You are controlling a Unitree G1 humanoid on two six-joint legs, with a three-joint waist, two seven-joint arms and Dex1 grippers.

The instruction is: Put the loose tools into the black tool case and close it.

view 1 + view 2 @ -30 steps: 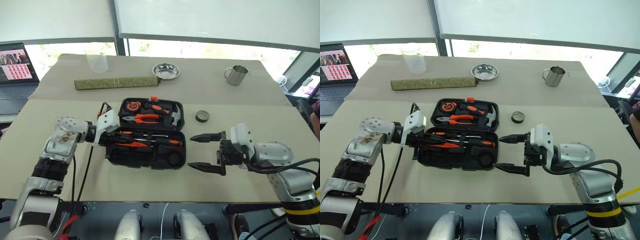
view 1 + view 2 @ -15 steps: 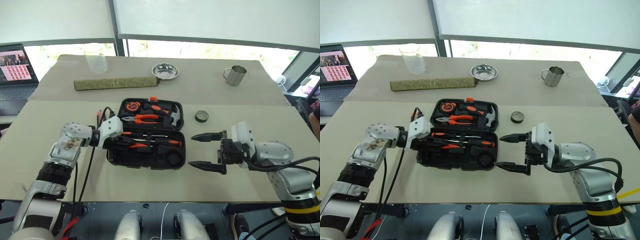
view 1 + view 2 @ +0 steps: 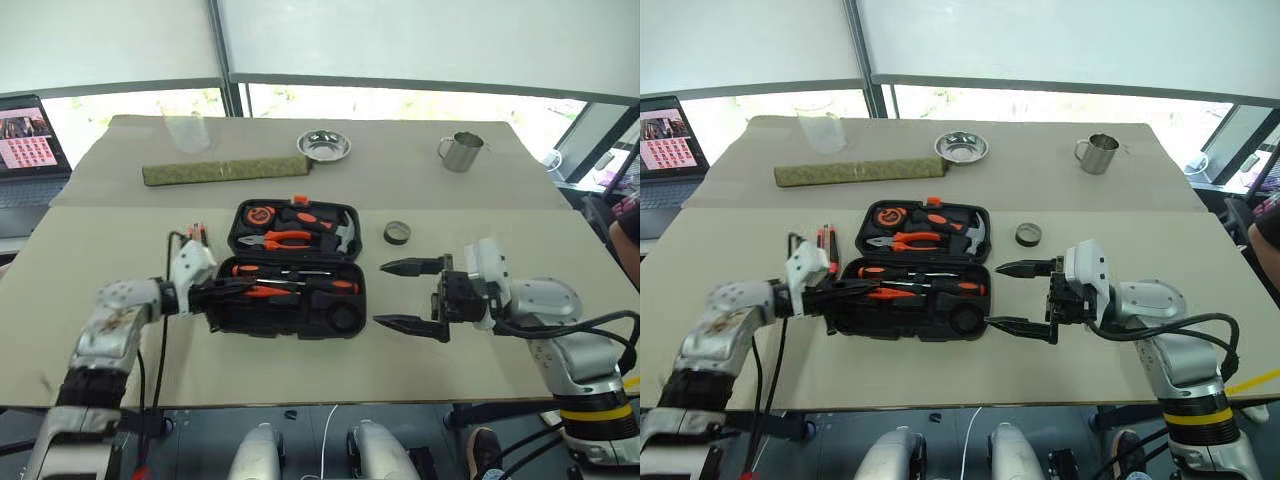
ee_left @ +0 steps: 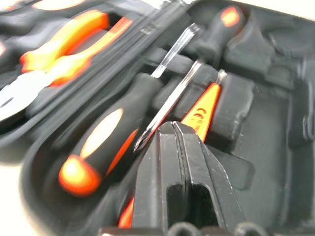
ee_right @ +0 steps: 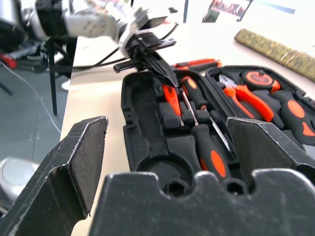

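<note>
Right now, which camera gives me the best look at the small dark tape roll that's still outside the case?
The left eye view: the small dark tape roll lies unobstructed on the table, just right of the open black tool case and beyond the right gripper. The right eye view shows it equally whole. The wrist views look into the case's tool slots instead.

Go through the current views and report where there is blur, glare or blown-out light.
Left wrist view: motion blur smears the pliers and the screwdriver handle, while the left gripper reads fairly crisp. Right wrist view: the left arm looks soft and the near fingers and the black tool case are sharper. Left eye view: the windows behind the table are blown out white.
</note>
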